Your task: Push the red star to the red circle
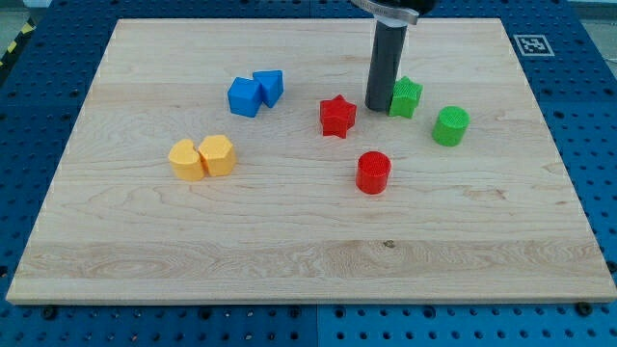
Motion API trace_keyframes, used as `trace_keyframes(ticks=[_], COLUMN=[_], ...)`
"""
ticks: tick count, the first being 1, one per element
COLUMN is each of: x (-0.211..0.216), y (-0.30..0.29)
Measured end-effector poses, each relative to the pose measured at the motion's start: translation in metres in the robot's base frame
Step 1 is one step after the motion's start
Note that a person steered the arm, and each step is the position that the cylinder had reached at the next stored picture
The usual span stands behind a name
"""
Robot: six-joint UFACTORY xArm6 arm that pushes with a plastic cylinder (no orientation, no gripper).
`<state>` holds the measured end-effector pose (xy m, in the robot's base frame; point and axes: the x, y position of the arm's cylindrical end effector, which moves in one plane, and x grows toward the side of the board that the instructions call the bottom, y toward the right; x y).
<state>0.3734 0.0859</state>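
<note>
The red star (337, 116) lies near the middle of the wooden board (289, 241). The red circle (373, 172), a short cylinder, stands below and a little right of the star, a small gap apart. My tip (378, 107) rests on the board just right of the star, between it and the green star (406, 97). The rod stands close against the green star's left side and a small gap from the red star.
A green cylinder (450, 125) stands right of the green star. Two blue blocks (245, 96) (269, 86) touch each other at upper left of centre. Two yellow blocks (186, 159) (219, 154) sit side by side at the left.
</note>
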Motion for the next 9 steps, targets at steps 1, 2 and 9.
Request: trace_keyframes(ticks=[1,2,9], x=[0.000,-0.001,0.015], y=[-0.003,-0.035,-0.063])
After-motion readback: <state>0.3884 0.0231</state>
